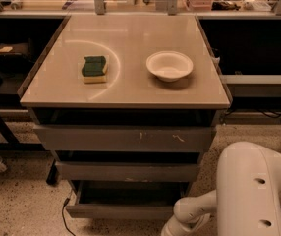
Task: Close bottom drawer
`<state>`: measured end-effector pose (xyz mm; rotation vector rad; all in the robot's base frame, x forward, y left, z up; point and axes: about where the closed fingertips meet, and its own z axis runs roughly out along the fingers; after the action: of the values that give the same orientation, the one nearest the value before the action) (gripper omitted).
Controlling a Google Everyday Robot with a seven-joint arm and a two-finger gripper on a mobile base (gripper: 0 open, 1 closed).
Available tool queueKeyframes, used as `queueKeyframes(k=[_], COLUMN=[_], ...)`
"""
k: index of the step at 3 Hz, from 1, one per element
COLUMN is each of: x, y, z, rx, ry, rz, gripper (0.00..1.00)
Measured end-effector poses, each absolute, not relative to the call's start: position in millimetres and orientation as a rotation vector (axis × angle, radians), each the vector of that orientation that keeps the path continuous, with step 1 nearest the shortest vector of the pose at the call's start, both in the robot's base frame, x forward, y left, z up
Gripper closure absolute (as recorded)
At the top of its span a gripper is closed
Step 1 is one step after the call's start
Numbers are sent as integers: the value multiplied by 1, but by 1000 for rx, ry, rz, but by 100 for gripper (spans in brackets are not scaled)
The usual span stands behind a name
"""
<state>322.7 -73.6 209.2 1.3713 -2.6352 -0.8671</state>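
Observation:
The bottom drawer [121, 210] is the narrowest of three grey drawers under the beige table top. It stands partly pulled out, with its plain front strip low in the view and a dark gap of tray [126, 193] behind it. My white arm [248, 191] fills the lower right. Its forearm [189, 213] reaches down beside the drawer's right front corner and leaves the view at the bottom edge. The gripper itself is out of view below that edge.
The widest drawer front [126, 139], with white scratch marks, and the mid drawer front [126, 172] each stick out a little. A green-and-yellow sponge [95, 69] and a white bowl [169, 65] sit on the table top [126, 90]. Dark shelving flanks both sides. A cable [64, 215] lies on the floor.

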Motion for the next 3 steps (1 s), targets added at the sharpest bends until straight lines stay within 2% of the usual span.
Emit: queueKeyframes(k=[1,3], x=[323,323], y=[-74,-73], z=[209,209], rx=[1371,1373], ry=[-2635,-2636], rz=[-867,-868], gripper=[18,64])
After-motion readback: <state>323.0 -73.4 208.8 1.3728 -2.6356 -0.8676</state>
